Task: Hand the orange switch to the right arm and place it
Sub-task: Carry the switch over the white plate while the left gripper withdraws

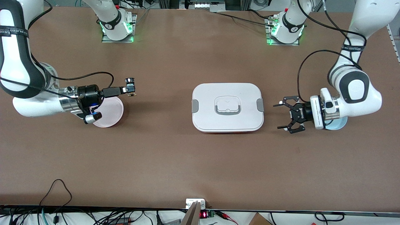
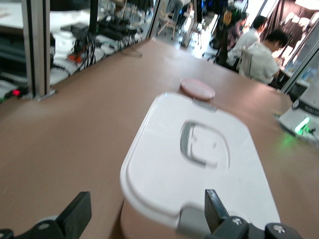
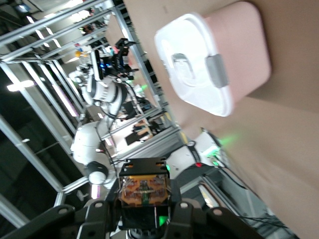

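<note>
Orange switch (image 1: pixel 132 92) sits clamped between the right gripper (image 1: pixel 126 90) fingers, held up in the air just beside the pink plate (image 1: pixel 113 116) at the right arm's end of the surface (the right wrist view shows its orange-tan body pinched, (image 3: pixel 144 190)). Handover looks done; placing is left, probably on that plate. Left gripper (image 1: pixel 287 114) moves with fingers apart and empty, beside the lidded white container (image 1: pixel 227 107). A blue plate (image 1: pixel 339 124) lies under the left arm. Count: one switch, two plates, one container, two grippers.
</note>
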Controlling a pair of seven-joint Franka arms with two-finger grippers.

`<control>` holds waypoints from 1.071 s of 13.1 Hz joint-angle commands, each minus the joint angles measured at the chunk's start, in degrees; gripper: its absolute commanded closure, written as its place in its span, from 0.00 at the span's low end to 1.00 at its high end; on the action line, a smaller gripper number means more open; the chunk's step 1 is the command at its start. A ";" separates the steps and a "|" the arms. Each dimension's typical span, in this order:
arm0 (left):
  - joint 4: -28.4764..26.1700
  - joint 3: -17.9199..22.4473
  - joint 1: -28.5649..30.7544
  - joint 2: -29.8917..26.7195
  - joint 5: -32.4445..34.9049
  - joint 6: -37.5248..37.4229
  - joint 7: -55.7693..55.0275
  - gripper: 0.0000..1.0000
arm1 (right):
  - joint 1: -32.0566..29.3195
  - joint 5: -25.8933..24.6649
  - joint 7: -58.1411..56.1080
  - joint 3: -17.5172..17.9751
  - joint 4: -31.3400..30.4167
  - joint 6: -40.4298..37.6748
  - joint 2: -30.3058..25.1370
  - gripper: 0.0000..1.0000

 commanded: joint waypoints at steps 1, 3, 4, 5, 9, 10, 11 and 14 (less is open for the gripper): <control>-1.01 2.94 1.67 -0.44 10.23 0.40 1.33 0.00 | -1.41 -5.66 -3.76 0.48 0.35 -1.65 -0.45 0.80; -0.49 4.88 2.90 0.54 14.83 2.68 6.93 0.00 | -1.59 -10.06 -5.78 0.48 0.44 -2.10 -0.45 0.80; 0.21 6.01 3.25 0.62 17.71 4.78 7.66 0.00 | -1.59 -12.95 -7.71 0.48 0.44 -2.10 -0.53 0.80; 1.09 6.20 3.43 0.71 21.40 7.23 7.58 0.00 | -1.76 -15.41 -9.38 0.48 0.35 -2.10 -0.54 0.80; 3.81 7.34 5.45 1.68 33.19 18.41 6.44 0.00 | -2.38 -27.62 -18.07 0.48 0.53 -2.36 -1.06 0.80; 5.48 7.95 5.63 1.77 35.74 18.42 4.43 0.00 | -2.38 -30.53 -20.80 0.48 0.70 -2.27 -1.15 0.80; 7.06 7.96 5.54 1.77 38.81 18.51 1.89 0.00 | -2.47 -32.64 -22.56 0.48 1.14 -2.19 -1.15 0.80; 14.17 6.99 4.66 1.59 53.12 17.55 -8.82 0.00 | -2.29 -40.64 -29.50 0.48 1.76 -1.14 -1.06 0.80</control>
